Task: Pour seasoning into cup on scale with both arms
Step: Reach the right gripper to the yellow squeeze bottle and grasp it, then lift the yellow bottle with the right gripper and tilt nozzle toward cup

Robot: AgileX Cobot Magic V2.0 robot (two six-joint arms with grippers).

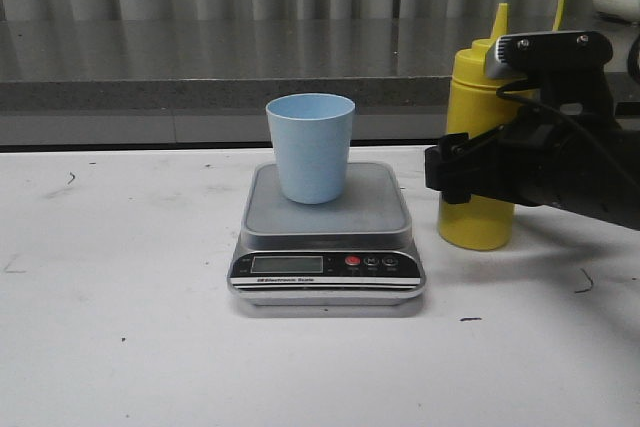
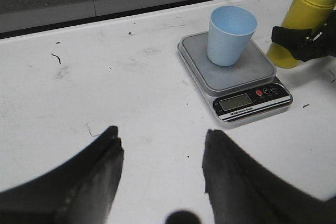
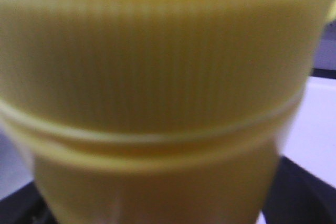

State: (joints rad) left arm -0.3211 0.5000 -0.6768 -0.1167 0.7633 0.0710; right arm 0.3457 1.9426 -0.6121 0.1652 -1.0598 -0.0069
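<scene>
- The yellow bottle (image 1: 476,152) stands upright on the worktop (image 1: 120,277), just beside the scale (image 1: 327,237) that carries the blue cup (image 1: 310,147).
- The right claw (image 1: 452,172) is around its body; whether it pinches yet, I cannot tell.
- The left claw (image 2: 160,169) hangs spread, well apart.
- The bottle is likely soft, squeezable plastic (grip mid-body, gently).

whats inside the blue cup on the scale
The left wrist view looks down into the cup and shows only plain blue wall, no yellow sauce. Its floor is hidden by the near rim, so a small amount there cannot be ruled out.
</scene>
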